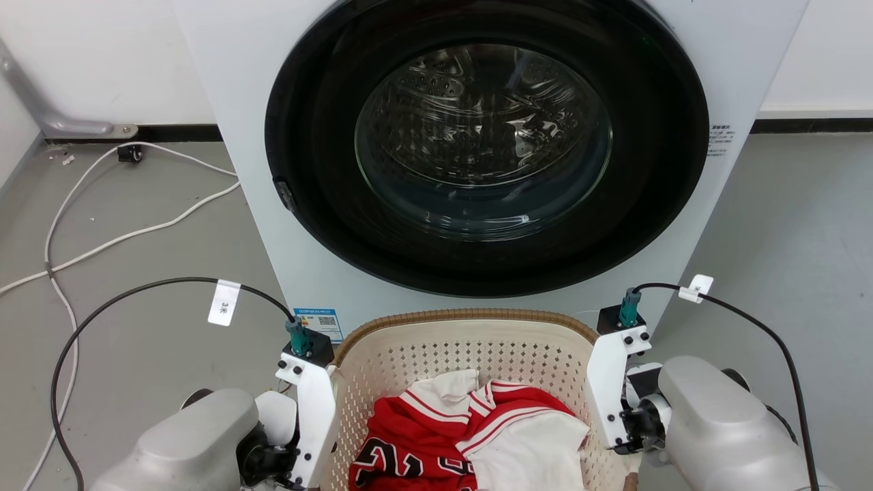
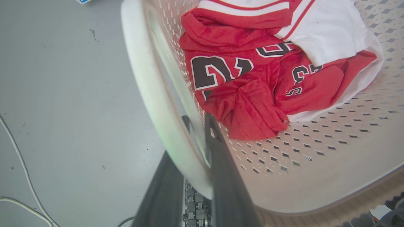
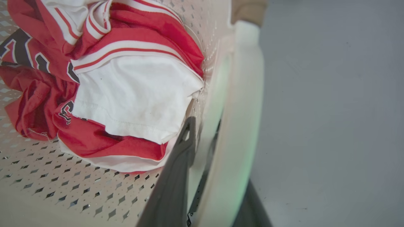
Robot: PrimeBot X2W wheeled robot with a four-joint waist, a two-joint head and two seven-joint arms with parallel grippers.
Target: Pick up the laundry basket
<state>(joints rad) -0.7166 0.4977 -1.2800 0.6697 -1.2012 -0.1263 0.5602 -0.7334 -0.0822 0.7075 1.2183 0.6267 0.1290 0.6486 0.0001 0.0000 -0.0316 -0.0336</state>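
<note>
While the big washing machine (image 1: 232, 82) stands just behind it, the laundry basket (image 1: 470, 316) sits between both arms. The left gripper (image 2: 197, 119) pinches the left handle (image 2: 148, 94); the right gripper (image 3: 203, 126) pinches the right handle (image 3: 243, 94). Grabbing looks done; lifting seems left.

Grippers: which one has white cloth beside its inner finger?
The right gripper: white cloth meets its finger inside the laundry basket; the left gripper sits by red cloth.

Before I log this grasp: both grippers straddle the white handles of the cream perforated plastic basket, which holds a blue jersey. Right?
No: the jersey in the cream perforated plastic basket is red and white, as the left wrist view shows.
</note>
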